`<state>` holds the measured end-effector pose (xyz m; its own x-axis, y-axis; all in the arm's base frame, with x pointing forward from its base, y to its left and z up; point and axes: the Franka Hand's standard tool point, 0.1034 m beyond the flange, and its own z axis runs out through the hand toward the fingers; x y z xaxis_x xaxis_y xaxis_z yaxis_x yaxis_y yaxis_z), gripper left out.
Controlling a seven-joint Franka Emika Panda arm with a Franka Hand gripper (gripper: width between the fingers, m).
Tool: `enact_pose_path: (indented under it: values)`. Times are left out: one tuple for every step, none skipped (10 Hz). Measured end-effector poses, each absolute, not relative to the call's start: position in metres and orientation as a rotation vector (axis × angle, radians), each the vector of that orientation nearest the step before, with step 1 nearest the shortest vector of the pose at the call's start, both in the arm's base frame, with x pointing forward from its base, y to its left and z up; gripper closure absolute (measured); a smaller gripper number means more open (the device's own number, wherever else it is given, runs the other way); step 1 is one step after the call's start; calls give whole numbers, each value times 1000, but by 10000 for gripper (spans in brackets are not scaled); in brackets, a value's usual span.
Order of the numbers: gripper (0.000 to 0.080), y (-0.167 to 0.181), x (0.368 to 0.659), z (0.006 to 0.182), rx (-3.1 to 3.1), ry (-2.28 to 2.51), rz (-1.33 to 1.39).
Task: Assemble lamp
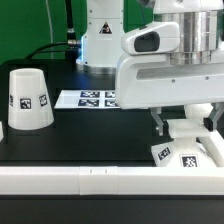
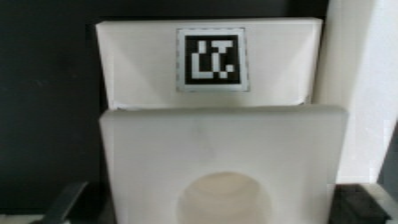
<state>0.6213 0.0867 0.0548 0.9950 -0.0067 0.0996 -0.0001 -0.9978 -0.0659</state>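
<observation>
Claw: two-finger gripper (image 1: 185, 127) spread wide, clamping nothing visible.
Bulb: rounded white plastic bulb (image 1: 196, 108) between its fingers, just above the base.
Base: flat square white tagged base (image 1: 195, 158), on the exterior view's right.
Shade: white truncated-cone shade (image 1: 29, 100), upright, well apart on the exterior view's left.

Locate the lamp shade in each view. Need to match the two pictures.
Exterior view: the lamp shade stands at the exterior view's far left, narrow end up, apart from the other parts.
Wrist view: not in it.
Shared landmark: the tagged lamp base, at the exterior view's lower right and filling the wrist view.
</observation>
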Motion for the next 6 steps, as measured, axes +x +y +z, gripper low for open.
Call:
enact_pose_path:
  values:
    - [264, 86, 622, 55, -3073, 5, -157]
    - [197, 86, 622, 55, -3073, 3, -157]
    - [129, 86, 622, 55, -3073, 3, -156]
    - [129, 86, 622, 55, -3073, 2, -156]
    - [106, 86, 620, 55, -3073, -3, -154]
    - [101, 82, 611, 58, -3076, -60, -162]
